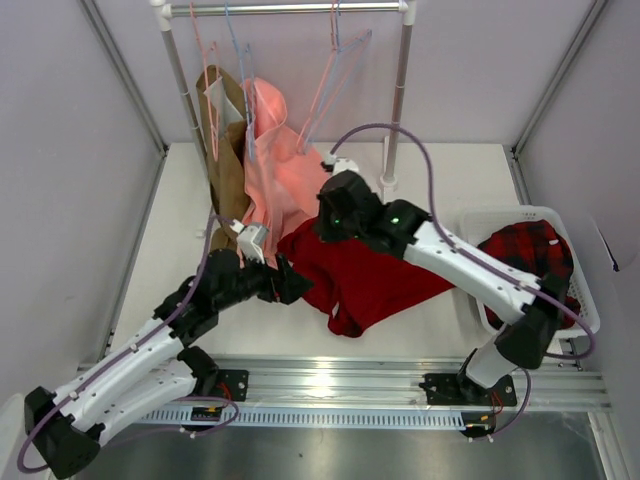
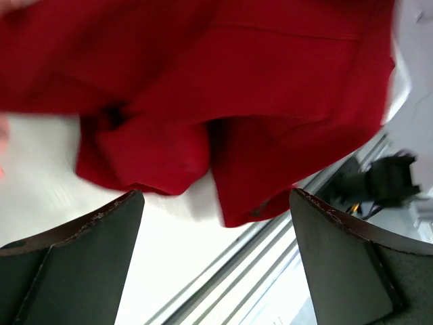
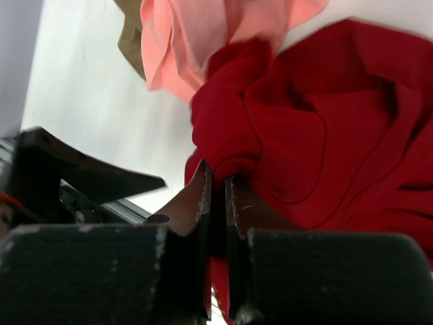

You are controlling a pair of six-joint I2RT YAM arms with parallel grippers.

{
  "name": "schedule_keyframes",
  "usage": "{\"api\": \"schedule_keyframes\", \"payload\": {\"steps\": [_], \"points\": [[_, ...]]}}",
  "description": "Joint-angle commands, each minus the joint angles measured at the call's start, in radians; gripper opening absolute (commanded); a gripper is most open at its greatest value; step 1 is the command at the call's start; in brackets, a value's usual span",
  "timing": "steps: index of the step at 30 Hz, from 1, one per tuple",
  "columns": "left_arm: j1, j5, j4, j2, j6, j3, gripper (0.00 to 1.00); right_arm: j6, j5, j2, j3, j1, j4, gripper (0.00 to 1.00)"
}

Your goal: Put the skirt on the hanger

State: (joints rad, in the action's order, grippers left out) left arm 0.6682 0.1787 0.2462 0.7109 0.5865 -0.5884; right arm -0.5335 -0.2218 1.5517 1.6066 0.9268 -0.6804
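Red cloth is pinched between the right fingers (image 3: pixel 196 203), which are clenched tight on a bunched fold of the skirt (image 3: pixel 325 122). That nip looks meant to lift this edge off the worktop (image 1: pixel 470 180) so it can be worked. Opposite them, the left fingers (image 2: pixel 101 250) are spread wide and grasp nothing. The skirt's hem is just ahead of them, so they are probably lined up to take a second hold. The skirt lies crumpled on the worktop between the two arms, its upper left edge just beside the salmon-pink garment (image 1: pixel 275 150). The hanger (image 1: pixel 320 90) hangs bare on the rail (image 1: pixel 290 8) at the back, well apart from the skirt, so the hanging step is not yet begun. A plaid cloth (image 1: pixel 525 250) sits in the basket (image 1: pixel 500 213) to the right.
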Motion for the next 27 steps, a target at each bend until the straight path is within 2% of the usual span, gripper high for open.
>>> {"api": "schedule_keyframes", "payload": {"steps": [1, 4, 5, 8, 10, 11, 16, 18, 21, 25, 26, 27], "points": [[0.079, -0.128, -0.116, 0.001, 0.062, 0.036, 0.94, -0.037, -0.024, 0.088, 0.0, 0.036, 0.097, 0.0], [0.137, -0.231, -0.113, -0.01, 0.075, 0.079, 0.94, -0.049, 0.002, 0.139, -0.027, 0.037, 0.12, 0.1], [0.146, -0.252, -0.11, -0.016, 0.076, 0.097, 0.94, -0.052, 0.007, 0.148, -0.028, 0.037, 0.122, 0.2], [0.172, -0.303, -0.102, -0.033, 0.079, 0.133, 0.94, -0.049, 0.016, 0.177, -0.028, 0.038, 0.122, 0.41], [0.18, -0.332, -0.09, -0.03, 0.078, 0.144, 0.94, -0.051, 0.016, 0.18, -0.027, 0.038, 0.116, 0.49], [0.182, -0.34, -0.085, -0.03, 0.076, 0.151, 0.94, -0.054, 0.013, 0.177, -0.028, 0.038, 0.113, 0.57], [0.2, -0.419, -0.033, -0.065, 0.081, 0.157, 0.94, -0.059, -0.047, 0.111, -0.053, 0.049, 0.088, 0.76], [0.2, -0.455, 0.007, -0.054, 0.085, 0.145, 0.93, -0.077, -0.079, 0.085, -0.072, 0.049, 0.084, 0.79], [0.2, -0.504, 0.044, -0.03, 0.095, 0.136, 0.92, -0.101, -0.119, 0.03, -0.118, 0.053, 0.064, 0.77], [0.2, -0.539, 0.039, -0.019, 0.099, 0.136, 0.89, -0.121, -0.145, -0.036, -0.206, 0.072, 0.058, 0.68], [0.2, -0.547, 0.041, -0.014, 0.098, 0.131, 0.88, -0.125, -0.16, -0.047, -0.22, 0.078, 0.048, 0.61], [0.2, -0.562, 0.042, -0.007, 0.096, 0.128, 0.87, -0.128, -0.174, -0.067, -0.246, 0.087, 0.032, 0.6]]}}
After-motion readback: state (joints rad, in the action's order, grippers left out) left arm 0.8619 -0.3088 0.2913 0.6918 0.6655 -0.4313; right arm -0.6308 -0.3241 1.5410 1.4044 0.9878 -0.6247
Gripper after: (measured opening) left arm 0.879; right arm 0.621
